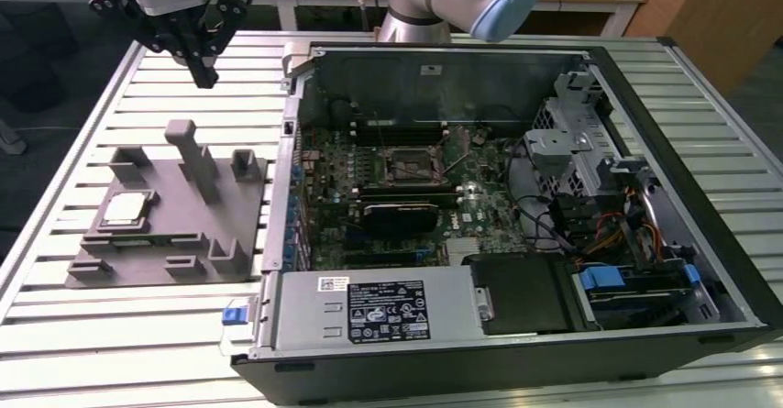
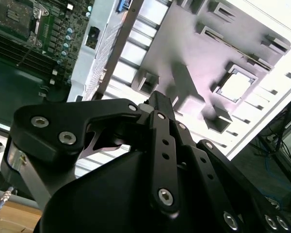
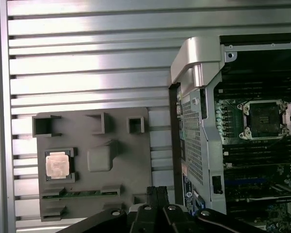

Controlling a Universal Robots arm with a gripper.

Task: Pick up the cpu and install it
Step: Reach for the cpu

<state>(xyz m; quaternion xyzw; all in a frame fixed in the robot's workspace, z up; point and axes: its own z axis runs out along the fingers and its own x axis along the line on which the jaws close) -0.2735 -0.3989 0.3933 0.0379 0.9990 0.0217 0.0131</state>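
Gripper (image 1: 204, 76) of the grey robot arm hovered above the slatted aluminium bench (image 1: 123, 344), well apart from the work. Its black fingers (image 2: 157, 104) appeared drawn together on nothing, though the angle left this uncertain. Small square silver-topped cpu (image 1: 125, 208) lay flat in a recess of the grey plastic fixture tray (image 1: 159, 266), a seat that fixed its position for grasping. Open black computer case (image 1: 685, 270) lay just beside the tray, its motherboard socket (image 1: 410, 162) facing upward to receive the chip.
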